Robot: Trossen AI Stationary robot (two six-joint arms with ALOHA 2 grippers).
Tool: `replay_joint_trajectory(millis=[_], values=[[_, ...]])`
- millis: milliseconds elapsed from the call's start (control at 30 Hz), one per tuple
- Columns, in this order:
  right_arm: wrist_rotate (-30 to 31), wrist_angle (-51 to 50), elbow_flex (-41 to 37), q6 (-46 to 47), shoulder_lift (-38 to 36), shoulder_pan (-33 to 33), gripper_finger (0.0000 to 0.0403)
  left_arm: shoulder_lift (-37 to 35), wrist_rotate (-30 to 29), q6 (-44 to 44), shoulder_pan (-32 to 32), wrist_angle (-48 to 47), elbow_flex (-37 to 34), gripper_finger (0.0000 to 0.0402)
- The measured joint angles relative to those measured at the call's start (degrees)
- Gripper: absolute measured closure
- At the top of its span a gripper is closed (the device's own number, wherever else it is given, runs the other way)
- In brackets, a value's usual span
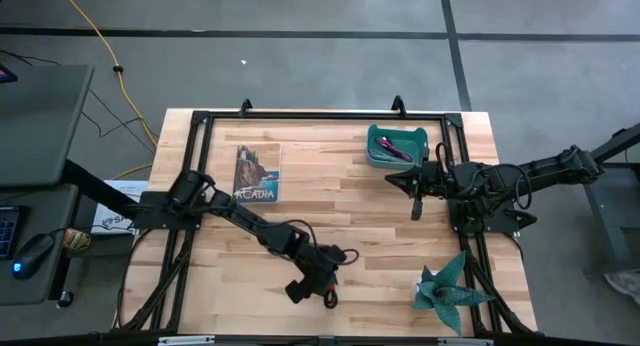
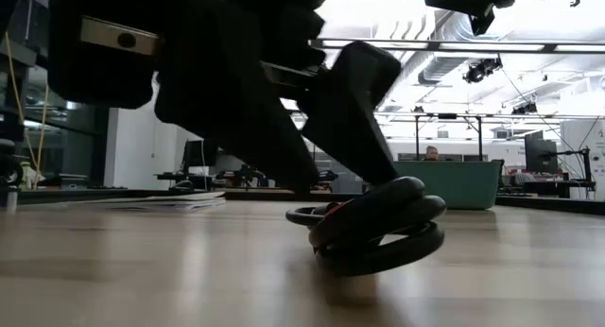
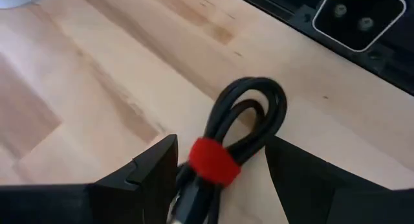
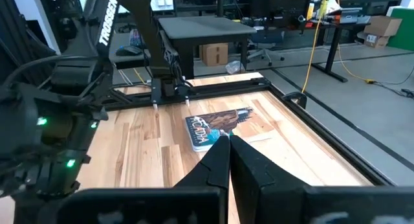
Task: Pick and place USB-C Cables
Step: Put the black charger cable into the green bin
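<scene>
Black cable [image 3: 249, 120] bound with a red strap [image 3: 213, 160] is lying on the wooden table [image 1: 330, 201] near its front edge, and the left gripper [image 3: 220, 179] is standing right over it with its fingers partly open, one dark finger [image 3: 145, 172] on either side of the coil and the strap sitting between them. Nothing is being held yet; in the low view the fingers are reaching down to the coil [image 2: 378, 234], which is resting flat on the wood.

To do this grasp well, the gripper should probably be closing across the strapped waist rather than the loose loop end, since that is where the strands are bundled tightest and least likely to splay or slip out. Judging from the wrist view, the strap is sitting slightly toward one finger, so centring before closing would likely help. The fingertips need to be low enough to catch the bottom strands without scraping the table.

The right gripper [image 4: 228, 153] is waiting with its fingers pressed together and empty, hovering beside the teal bin [image 1: 397, 146].

Counting: one red-and-black cable is on the table, one magenta cable [image 1: 392, 146] is showing in the bin, and any others cannot be made out. One bin, one Acadia booklet [image 1: 257, 173] and one teal potted plant [image 1: 447, 286] are also on the table.
</scene>
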Motion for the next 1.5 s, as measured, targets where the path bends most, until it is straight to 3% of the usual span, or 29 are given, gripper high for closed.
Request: replay_joint_trajectory(millis=[667,933,1500], values=[[0.0,-0.6,0.0,0.8,0.0,0.0,0.0403,1.0,-0.6,7.4,0.0,-3.5,1.4,0.0188],[0.0,-0.6,0.0,0.8,0.0,0.0,0.0403,4.6,-0.8,12.1,-0.1,0.0,1.4,0.0188],[0.0,-0.2,0.0,0.8,1.5,0.0,0.0403,5.8,-0.2,8.9,0.1,1.3,1.5,0.0188]])
